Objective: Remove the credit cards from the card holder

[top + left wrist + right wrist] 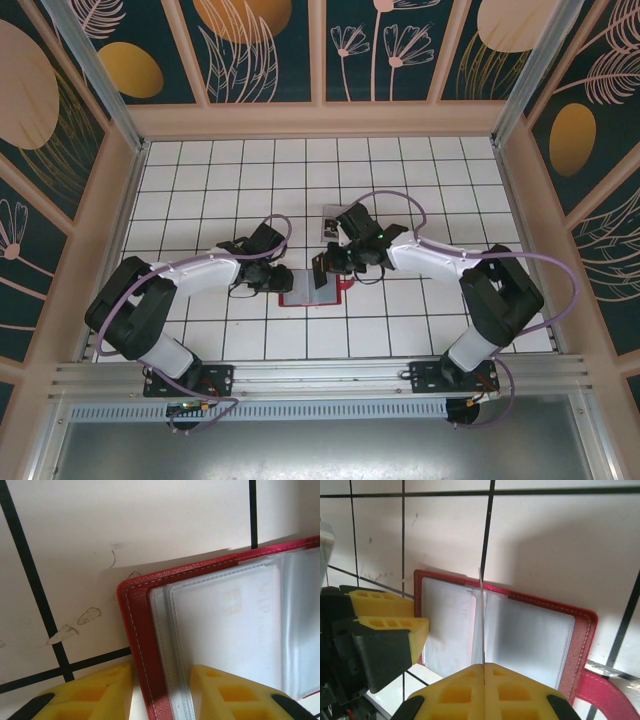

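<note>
The card holder point(312, 292) lies open and flat on the white tiled table point(230, 180), between my two arms. Its inside faces up, and its red snap tab point(607, 690) sticks out on my right-hand side. The inside is lined with clear sleeves point(530, 635). Through one of them a pale credit card point(235, 625) shows (there is a faint chip mark, but the lettering is too blurred to read).

My left gripper point(161, 669) is part open at the holder's left edge, with the red cover and the sleeve edges between its yellow fingers.

My right gripper point(484, 666) is pressed fully together above the middle of the holder. A thin black card point(481, 610) runs out from between its pads toward the fold, edge-on to my wrist camera.

Beyond the holder, just beside my right wrist, a small grey rectangular thing point(328, 222) lies on the tiles, too small to make out. Dark teal wall panels point(270, 50) with plant patterns stand around the table.
</note>
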Robot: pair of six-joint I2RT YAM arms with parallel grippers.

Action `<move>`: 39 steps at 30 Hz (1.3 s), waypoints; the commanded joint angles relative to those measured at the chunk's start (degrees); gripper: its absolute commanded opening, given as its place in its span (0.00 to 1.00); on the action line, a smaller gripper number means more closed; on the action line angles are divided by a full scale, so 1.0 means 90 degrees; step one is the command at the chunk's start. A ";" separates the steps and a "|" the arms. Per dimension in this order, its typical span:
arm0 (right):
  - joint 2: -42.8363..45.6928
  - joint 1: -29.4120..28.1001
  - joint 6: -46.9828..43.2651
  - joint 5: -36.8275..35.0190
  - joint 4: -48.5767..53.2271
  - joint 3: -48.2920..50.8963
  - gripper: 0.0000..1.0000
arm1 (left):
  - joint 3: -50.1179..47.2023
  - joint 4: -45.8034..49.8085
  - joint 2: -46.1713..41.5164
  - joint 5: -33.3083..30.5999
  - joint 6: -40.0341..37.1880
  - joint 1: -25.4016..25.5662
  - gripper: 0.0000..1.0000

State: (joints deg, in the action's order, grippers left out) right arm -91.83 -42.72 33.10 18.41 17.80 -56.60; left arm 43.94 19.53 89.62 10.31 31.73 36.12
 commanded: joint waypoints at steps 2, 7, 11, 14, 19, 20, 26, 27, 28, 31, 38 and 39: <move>0.0197 0.0045 -0.1223 -0.0653 0.0803 -0.0594 0.03 | -0.0137 0.0476 0.0096 -0.0349 -0.0116 -0.0012 0.36; 0.0155 0.0051 -0.2828 -0.1077 0.1427 -0.1157 0.00 | -0.0156 0.0474 0.0034 -0.0373 -0.0093 -0.0018 0.37; 0.0123 0.0059 -0.4274 -0.1297 0.1949 -0.1598 0.01 | -0.0146 0.0476 -0.0044 -0.0419 -0.0097 -0.0011 0.37; -0.0135 0.0139 -0.5298 -0.1416 0.2524 -0.2172 0.02 | -0.0088 0.0484 -0.0048 -0.0428 -0.0095 -0.0019 0.37; -0.0763 0.0245 -0.6758 -0.1866 0.3474 -0.3043 0.02 | -0.0078 0.0493 -0.0112 -0.0452 -0.0081 -0.0010 0.37; -0.0850 0.0266 -0.7072 -0.1977 0.3586 -0.3176 0.01 | -0.0063 0.0514 -0.0122 -0.0452 -0.0094 -0.0015 0.37; -0.1292 0.0575 -0.8276 -0.1973 0.4036 -0.4120 0.00 | -0.0075 0.0595 -0.0189 -0.0555 -0.0138 -0.0012 0.37; -0.1389 0.0608 -0.8403 -0.1970 0.4125 -0.4274 0.00 | -0.0078 0.0584 -0.0200 -0.0547 -0.0122 -0.0016 0.37; -0.1515 0.0629 -0.8510 -0.1953 0.4252 -0.4471 0.00 | -0.0087 0.0562 -0.0205 -0.0535 -0.0095 -0.0011 0.37; -0.1906 0.0679 -0.8813 -0.1802 0.4722 -0.5008 0.00 | -0.0092 0.0558 -0.0230 -0.0539 -0.0087 -0.0015 0.38; -0.2571 0.0801 -0.9250 -0.1777 0.5161 -0.5852 0.00 | -0.0021 0.0618 -0.0257 -0.0584 -0.0088 -0.0014 0.39; -0.2612 0.0810 -0.9312 -0.1773 0.5169 -0.5904 0.00 | -0.0010 0.0623 -0.0261 -0.0596 -0.0087 -0.0013 0.40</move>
State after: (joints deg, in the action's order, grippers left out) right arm -114.04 -36.16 -46.61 1.80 59.86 -107.00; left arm 43.92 22.11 88.12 6.59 31.55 36.12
